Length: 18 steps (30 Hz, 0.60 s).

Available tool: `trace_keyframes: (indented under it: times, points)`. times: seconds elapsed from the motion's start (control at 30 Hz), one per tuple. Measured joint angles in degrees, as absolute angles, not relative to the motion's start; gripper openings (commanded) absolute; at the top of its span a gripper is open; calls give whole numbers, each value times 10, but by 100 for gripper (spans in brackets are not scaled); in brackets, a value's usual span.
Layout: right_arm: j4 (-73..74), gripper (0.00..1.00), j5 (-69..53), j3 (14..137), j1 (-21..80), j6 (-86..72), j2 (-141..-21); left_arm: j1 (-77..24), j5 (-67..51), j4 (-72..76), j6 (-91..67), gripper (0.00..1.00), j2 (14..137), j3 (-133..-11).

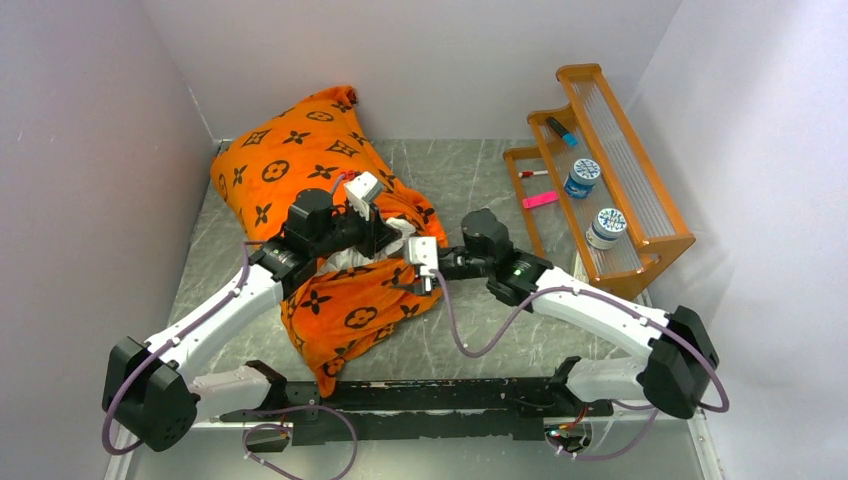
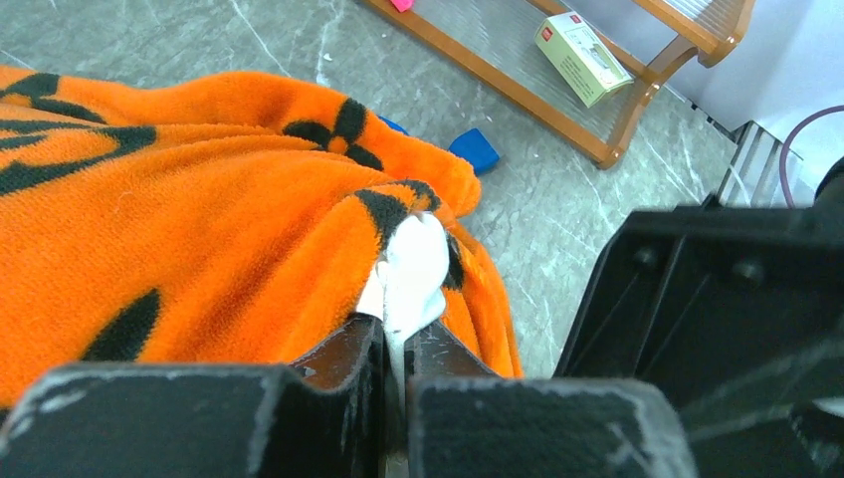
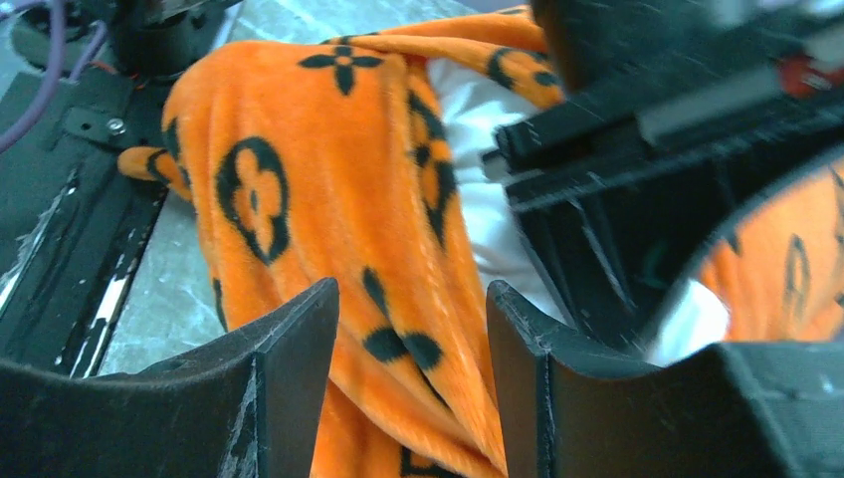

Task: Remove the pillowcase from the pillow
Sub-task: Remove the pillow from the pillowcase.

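Pillowcase (image 1: 300, 150) lies on table (image 1: 470, 185), far left side, from back corner toward centre, mostly around pillow (image 2: 413, 264). Left gripper (image 2: 398, 344) closed tight, pinches small white corner of pillow that comes out from orange opening. Right gripper (image 3: 410, 299) just beside it, fingers apart, fold of pillowcase lies between them, not squeezed. Wooden rack (image 1: 600, 150) stands at right, well apart.
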<state>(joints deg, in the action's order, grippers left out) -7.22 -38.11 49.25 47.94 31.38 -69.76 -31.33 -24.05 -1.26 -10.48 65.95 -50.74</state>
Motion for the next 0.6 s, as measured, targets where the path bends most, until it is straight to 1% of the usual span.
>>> trace_keyframes:
  times: [0.27,0.6]
  points:
    - [8,59,-396,560,510,384,-780,-314,-241,-13,-102,5,660,-508]
    - [4,59,-371,580,519,405,-792,-317,-237,-14,-99,5,660,-508]
